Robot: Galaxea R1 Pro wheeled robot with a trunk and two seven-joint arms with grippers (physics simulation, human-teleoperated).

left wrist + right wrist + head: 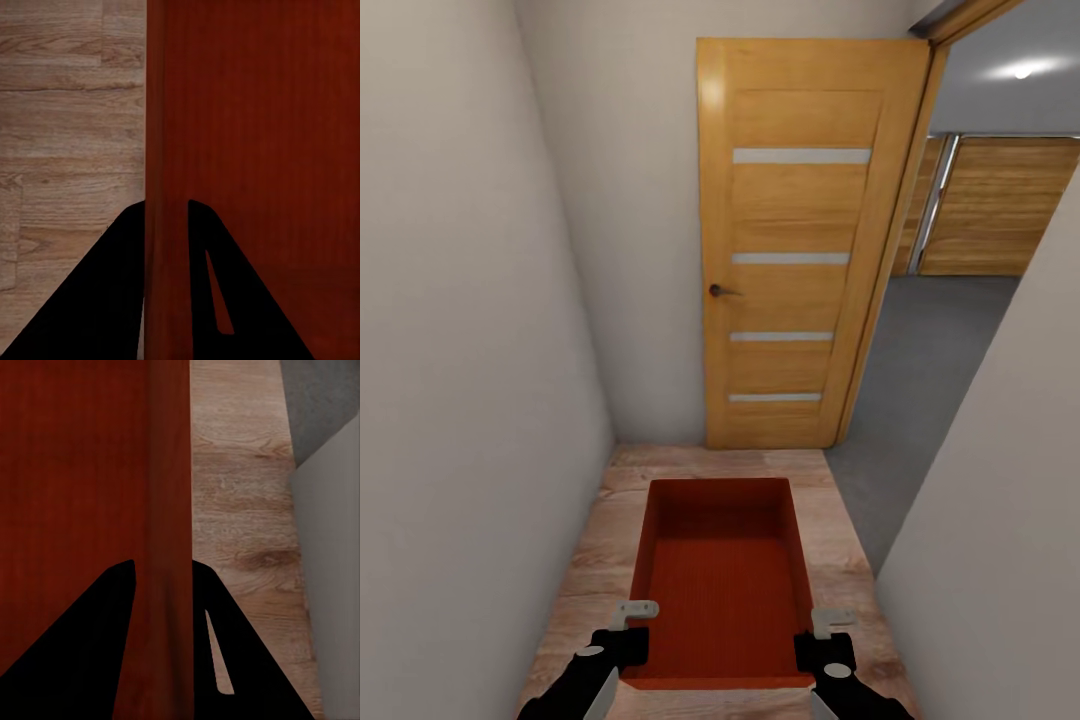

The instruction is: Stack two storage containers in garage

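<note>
One orange-red storage container (pixel 720 580) hangs level just above the wood-plank floor, held between both arms. My left gripper (pixel 628 645) is shut on its left wall near the near corner; in the left wrist view the thin wall of the container (pixel 255 135) passes between the black fingers (pixel 112 300). My right gripper (pixel 825 650) is shut on the right wall in the same way, and the container (pixel 82 465) fills much of the right wrist view. Through the doorway ahead on the right lies the garage's dark grey floor (pixel 930 350). The other container and the living room are out of view.
I stand in a narrow corridor with white walls close on the left (pixel 470 380) and right (pixel 1000 520). A wooden door (pixel 800 240) stands swung open against the end wall. Wooden garage panels (pixel 1000 205) show at the far end.
</note>
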